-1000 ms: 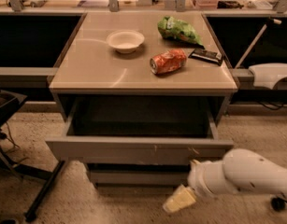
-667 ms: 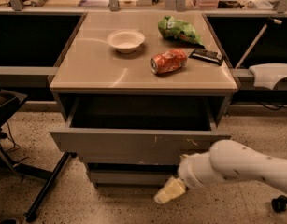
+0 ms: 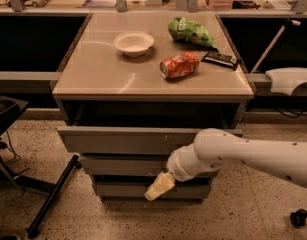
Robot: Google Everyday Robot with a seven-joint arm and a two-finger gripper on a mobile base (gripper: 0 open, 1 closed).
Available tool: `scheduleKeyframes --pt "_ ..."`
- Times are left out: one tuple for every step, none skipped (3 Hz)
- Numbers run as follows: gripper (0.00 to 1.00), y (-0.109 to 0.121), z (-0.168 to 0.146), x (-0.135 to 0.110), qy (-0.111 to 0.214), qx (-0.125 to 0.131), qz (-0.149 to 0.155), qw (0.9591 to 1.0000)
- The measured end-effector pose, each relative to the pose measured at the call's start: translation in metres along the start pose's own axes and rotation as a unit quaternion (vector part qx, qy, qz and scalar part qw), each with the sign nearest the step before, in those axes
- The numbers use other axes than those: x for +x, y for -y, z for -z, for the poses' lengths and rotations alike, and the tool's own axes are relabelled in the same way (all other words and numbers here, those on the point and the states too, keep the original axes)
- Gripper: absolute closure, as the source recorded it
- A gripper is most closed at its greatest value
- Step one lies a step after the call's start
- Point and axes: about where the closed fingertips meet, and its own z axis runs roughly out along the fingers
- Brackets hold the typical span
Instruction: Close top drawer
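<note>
Top drawer [image 3: 118, 140] stands part-way out beneath the desk [image 3: 93, 79], its grey front forward of the lower drawer fronts [image 3: 118, 165], with a dark gap above. Gripper [image 3: 159, 187] is low, before the lower fronts, under the top drawer's front and right of centre. Its pale fingers are open, holding nothing. White arm [image 3: 253, 156] enters from the right. On the desk: bowl [image 3: 133, 43], crushed can [image 3: 179, 65], green bag [image 3: 190, 31].

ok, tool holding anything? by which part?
Nothing visibly held. The tool hangs in front of the lower drawer fronts, just below the open top drawer.
</note>
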Motion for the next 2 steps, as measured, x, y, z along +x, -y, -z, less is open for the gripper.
scheduleKeyframes --pt "0.0 0.006 -0.003 -0.015 -0.002 0.004 0.008 1.0" --pt "0.0 0.023 -0.007 -0.042 -0.009 0.018 0.019 0.9996"
